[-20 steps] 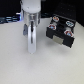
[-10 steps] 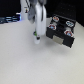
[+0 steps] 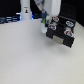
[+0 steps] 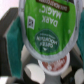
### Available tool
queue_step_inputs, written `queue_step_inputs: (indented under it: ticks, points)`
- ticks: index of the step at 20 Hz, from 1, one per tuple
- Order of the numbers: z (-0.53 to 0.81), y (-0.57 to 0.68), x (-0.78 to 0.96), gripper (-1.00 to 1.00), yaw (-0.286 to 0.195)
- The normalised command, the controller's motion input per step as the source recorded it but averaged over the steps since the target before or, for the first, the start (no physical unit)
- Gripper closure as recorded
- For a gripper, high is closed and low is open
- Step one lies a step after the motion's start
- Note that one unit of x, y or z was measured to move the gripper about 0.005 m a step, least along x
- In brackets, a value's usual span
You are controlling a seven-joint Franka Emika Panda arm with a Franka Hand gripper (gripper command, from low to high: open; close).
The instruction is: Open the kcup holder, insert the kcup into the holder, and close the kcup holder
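Note:
The kcup fills the wrist view, its round green top facing the camera between my two fingers. My gripper is shut on it. In the exterior view my gripper hangs at the exterior view's left end of the black kcup holder. The holder's tray is out and shows round pod slots. The kcup itself is too small to make out in the exterior view. Under the held kcup, the wrist view shows a round slot with a white and reddish pod in it.
My tall white base with a dark marking stands at the back, to the exterior view's left of the arm. The holder sits on a pale table. Dark clutter lines the back edge.
My arm has moved from the middle of the table toward the back and the exterior view's right, up to the holder's end. It still holds the kcup.

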Motion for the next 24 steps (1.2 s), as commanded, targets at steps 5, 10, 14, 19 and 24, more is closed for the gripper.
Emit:
queue_step_inputs:
  ticks: [5, 10, 14, 19, 24]
  points:
    - [0.43, 0.61, 0.09, 1.00, 0.038]
    - [0.35, 0.62, 0.14, 1.00, 0.041]
    - [0.10, 0.60, 0.10, 1.00, 0.053]
    - [0.02, 0.61, 0.06, 1.00, 0.045]
    - [0.00, 0.56, 0.15, 1.00, 0.053]
